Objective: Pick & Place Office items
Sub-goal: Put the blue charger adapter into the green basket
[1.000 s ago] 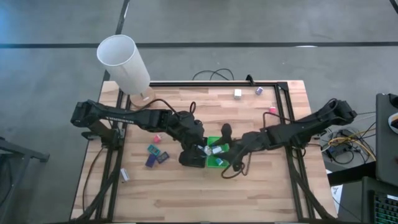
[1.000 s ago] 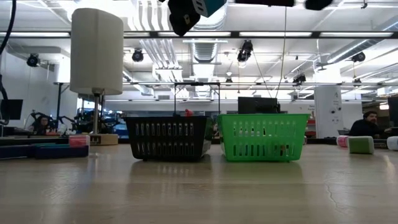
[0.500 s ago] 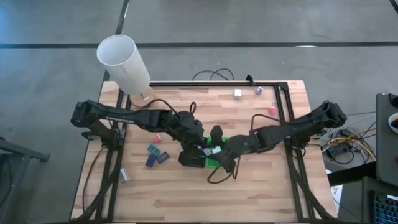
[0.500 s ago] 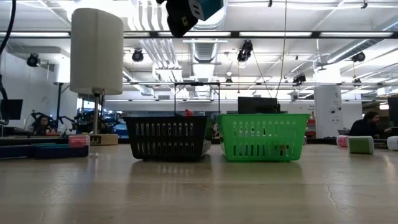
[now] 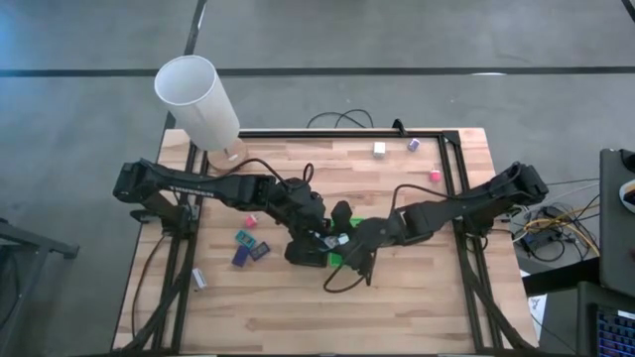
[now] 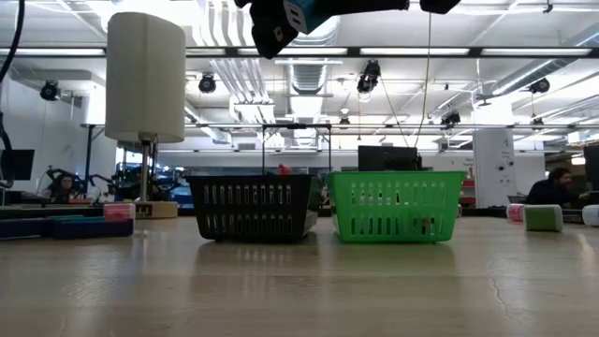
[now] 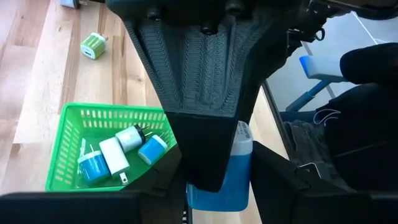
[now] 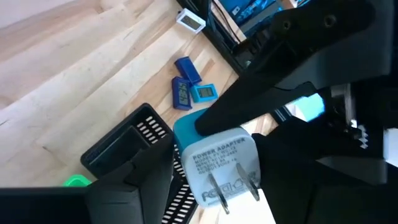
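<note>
Handover in mid-air: left gripper [image 5: 316, 236] has its fingers closed on a blue-and-white power adapter [image 8: 217, 163], held high over the seam between the black basket [image 6: 253, 208] and the green basket [image 6: 396, 206]

Right gripper [image 5: 340, 238] sits around the same adapter from the 3 o'clock side; can't tell whether it has clamped

Risks as I read them:
- left lets go before right has a firm hold: adapter drops, and since it hangs over the seam it could land in either basket or bounce onto the worktop [image 5: 417, 297]
- both clamped and one arm pulls away: tug-of-war, adapter twists out or pops free
- right's contact looks to be on the white prong end, a smooth, small face, so slip is likely if the grip is off-centre
- the two wrists are packed very close, so any sideways correction risks arm-on-arm contact
- right arm's cable loop [image 5: 342, 281] hangs at 6 o'clock of the baskets and could snag a rim and drag a basket

Green basket already holds a few adapters [image 7: 115, 155]; loose items [image 5: 248, 241] wait at 9 o'clock of the baskets, more [image 5: 379, 148] near the 12 o'clock edge
</note>
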You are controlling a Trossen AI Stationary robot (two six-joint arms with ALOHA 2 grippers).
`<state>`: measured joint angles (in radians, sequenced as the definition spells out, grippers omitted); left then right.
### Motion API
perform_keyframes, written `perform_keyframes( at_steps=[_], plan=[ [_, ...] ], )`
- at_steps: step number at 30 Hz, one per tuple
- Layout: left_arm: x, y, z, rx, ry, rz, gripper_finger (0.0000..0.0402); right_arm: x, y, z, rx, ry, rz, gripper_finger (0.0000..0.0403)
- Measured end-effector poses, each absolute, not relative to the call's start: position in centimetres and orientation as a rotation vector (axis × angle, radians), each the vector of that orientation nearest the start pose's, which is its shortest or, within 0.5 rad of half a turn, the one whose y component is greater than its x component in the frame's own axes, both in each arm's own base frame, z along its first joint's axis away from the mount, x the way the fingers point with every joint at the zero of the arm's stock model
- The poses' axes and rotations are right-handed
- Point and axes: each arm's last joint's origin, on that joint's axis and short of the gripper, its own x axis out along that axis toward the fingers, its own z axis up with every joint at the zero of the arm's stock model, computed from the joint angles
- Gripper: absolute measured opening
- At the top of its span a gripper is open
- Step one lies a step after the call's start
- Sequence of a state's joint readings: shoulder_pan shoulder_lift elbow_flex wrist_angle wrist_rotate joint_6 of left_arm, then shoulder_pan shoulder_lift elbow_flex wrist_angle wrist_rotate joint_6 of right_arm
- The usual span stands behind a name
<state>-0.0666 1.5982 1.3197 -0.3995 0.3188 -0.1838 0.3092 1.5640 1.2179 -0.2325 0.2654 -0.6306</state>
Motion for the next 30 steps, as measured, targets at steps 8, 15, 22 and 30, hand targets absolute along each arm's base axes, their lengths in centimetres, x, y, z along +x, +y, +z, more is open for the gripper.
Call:
perform_keyframes(
  at_steps=[8,15,22,30],
  plan=[
    [35.19,-3.29,29.81,-0.269,0.713,-0.317,0.0138,33.45,9.91,28.91,-0.788,0.525,0.224,0.0154],
    [35.17,-3.28,29.79,-0.261,0.714,-0.319,0.0138,33.46,9.92,28.82,-0.786,0.529,0.222,0.0154],
    [35.16,-3.27,29.83,-0.231,0.706,-0.314,0.0231,33.39,9.88,28.67,-0.746,0.544,0.212,0.0153],
    [35.14,-3.26,29.84,-0.235,0.708,-0.321,0.0285,33.30,9.87,28.53,-0.745,0.561,0.216,0.0152]
  ],
)
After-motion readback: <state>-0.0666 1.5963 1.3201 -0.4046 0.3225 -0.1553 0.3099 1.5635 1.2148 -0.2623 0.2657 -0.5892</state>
